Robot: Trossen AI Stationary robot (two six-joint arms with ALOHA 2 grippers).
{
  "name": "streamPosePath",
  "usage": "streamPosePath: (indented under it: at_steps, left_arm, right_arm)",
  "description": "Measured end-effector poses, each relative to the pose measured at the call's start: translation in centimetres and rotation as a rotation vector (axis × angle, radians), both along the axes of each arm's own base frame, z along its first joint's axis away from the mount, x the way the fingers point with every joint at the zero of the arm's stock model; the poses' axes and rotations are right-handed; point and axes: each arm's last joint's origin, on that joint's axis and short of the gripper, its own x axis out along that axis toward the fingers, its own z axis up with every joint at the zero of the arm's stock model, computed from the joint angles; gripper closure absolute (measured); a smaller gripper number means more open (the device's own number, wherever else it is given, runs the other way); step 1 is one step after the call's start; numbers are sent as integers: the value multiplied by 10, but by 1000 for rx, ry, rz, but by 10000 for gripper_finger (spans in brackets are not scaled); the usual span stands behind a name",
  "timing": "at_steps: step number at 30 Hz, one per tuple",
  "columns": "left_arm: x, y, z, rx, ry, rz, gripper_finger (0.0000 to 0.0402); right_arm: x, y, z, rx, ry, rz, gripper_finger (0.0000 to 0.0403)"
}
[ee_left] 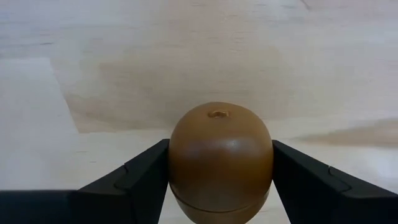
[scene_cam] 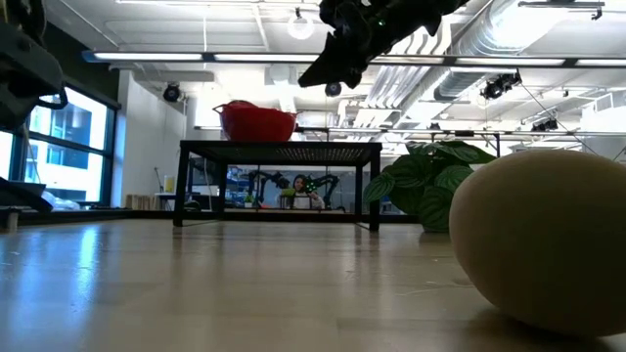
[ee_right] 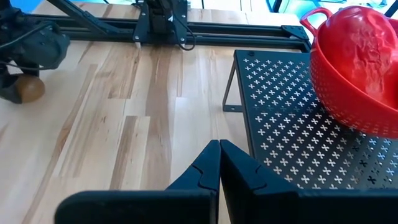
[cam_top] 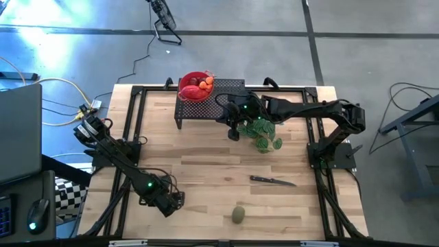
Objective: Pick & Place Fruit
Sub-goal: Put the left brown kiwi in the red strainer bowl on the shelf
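1. Wood table; red bowl on black rack already has some fruit.
2. L gripper pinches brown fruit at table's front left.
3. R gripper, jaws pressed together, waits by rack.
4. Green fruit not yet picked, lies front centre.

Your wooden table carries a black perforated rack at its far edge, a red colander on the rack's left end. Leafy plant beside the rack; black-handled knife lies nearer the front.
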Motion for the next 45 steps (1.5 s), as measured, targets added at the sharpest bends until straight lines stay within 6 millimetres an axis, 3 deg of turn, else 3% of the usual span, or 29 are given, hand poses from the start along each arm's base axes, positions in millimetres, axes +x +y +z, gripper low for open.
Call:
streamPosePath:
  at_steps: [7,16,25,31,40,45]
  left_arm:
    - [0,1,1,11,-20,-66,155]
    - [10,18,15,96,-162,-216,155]
    - [37,64,23,275,-277,-388,155]
    - [60,100,26,372,-373,-533,155]
    - [87,157,35,486,-537,-647,156]
    - [102,186,46,554,-714,-647,156]
  right_arm:
    - [-11,-7,1,-46,72,8,401]
    - [-56,-7,41,-49,70,-28,401]
    - [-107,8,84,-39,-8,-41,400]
    - [-130,15,98,-22,-49,-57,400]
    - [-139,17,101,-5,-45,-78,400]
    - [-141,16,97,8,2,-87,400]
